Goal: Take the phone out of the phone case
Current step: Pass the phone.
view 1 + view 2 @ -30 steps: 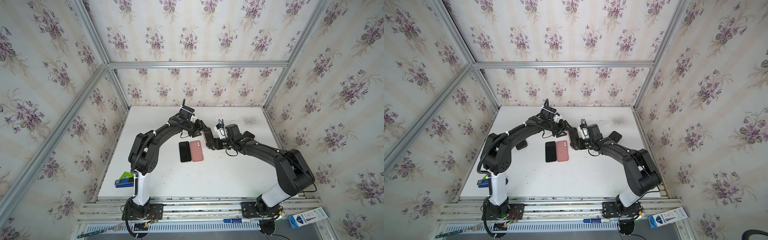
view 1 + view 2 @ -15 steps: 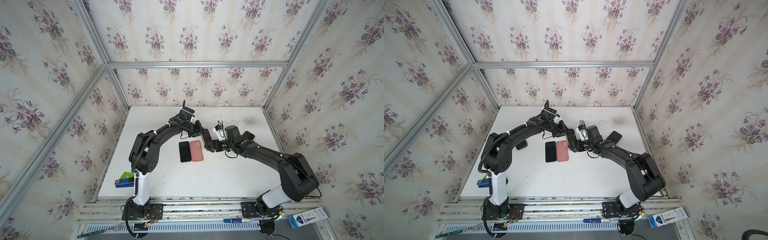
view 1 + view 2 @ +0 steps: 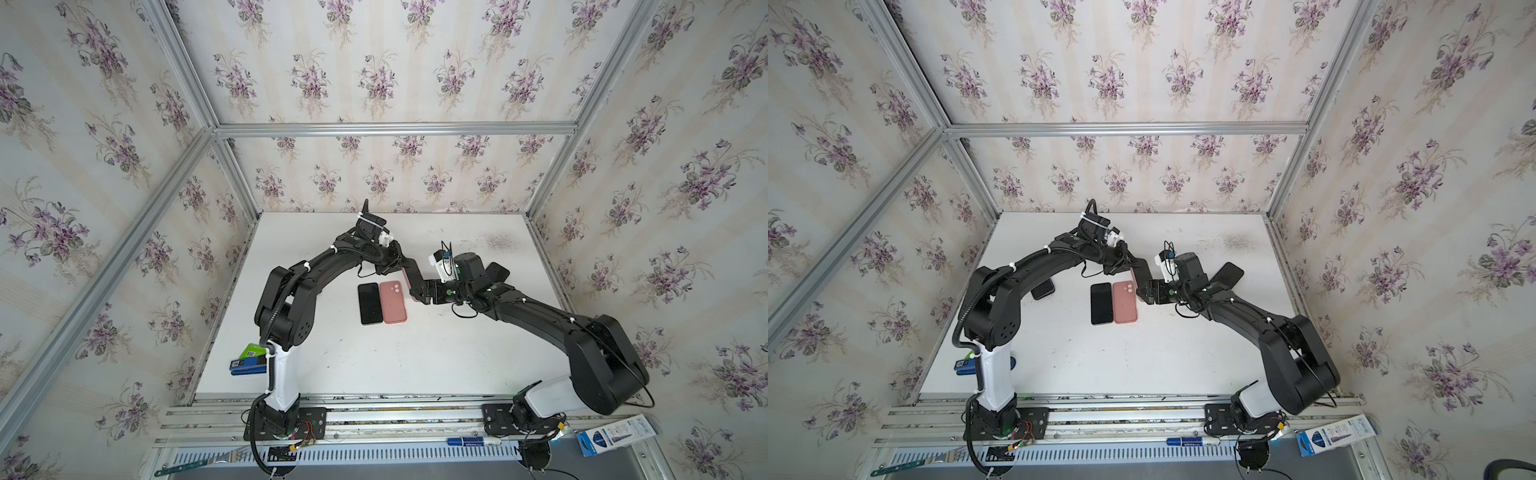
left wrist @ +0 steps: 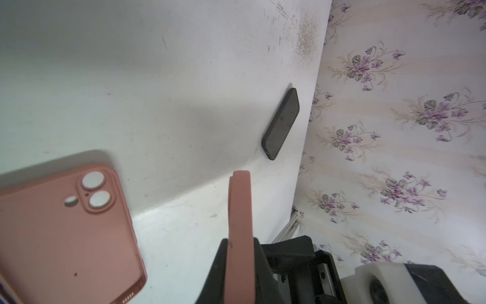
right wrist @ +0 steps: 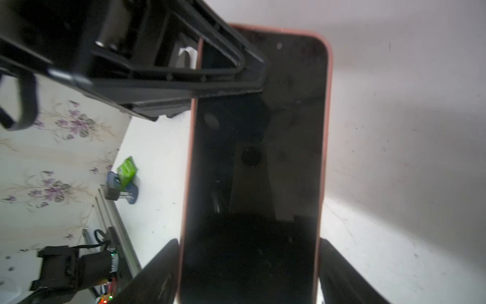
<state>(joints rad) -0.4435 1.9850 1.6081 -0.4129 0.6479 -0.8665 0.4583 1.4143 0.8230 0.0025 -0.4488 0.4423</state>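
Observation:
A black phone point(image 5: 263, 158) sits inside a pink phone case point(image 5: 327, 105), and the two are held on edge above the white table between both arms. My left gripper point(image 4: 240, 244) is shut on the thin pink rim point(image 4: 239, 210) at one end. My right gripper point(image 5: 248, 263) is shut across the width of the cased phone at the other end, with a finger point(image 5: 157, 268) against each long side. In both top views the held cased phone point(image 3: 409, 276) point(image 3: 1139, 276) hangs between the left gripper point(image 3: 401, 266) and the right gripper point(image 3: 417, 291).
A bare black phone point(image 3: 370, 303) and an empty pink case point(image 3: 393, 302) point(image 4: 65, 231) lie side by side on the table point(image 3: 415, 357). Another black phone point(image 3: 496, 272) point(image 4: 282, 123) lies near the right wall, and a third point(image 3: 1042, 289) under the left arm. Green and blue items point(image 3: 249, 359) sit at the left edge.
My right arm has reached slightly further left toward the left gripper. My left gripper has closed on the cased phone, which my right gripper already held, and the items on the table have not moved.

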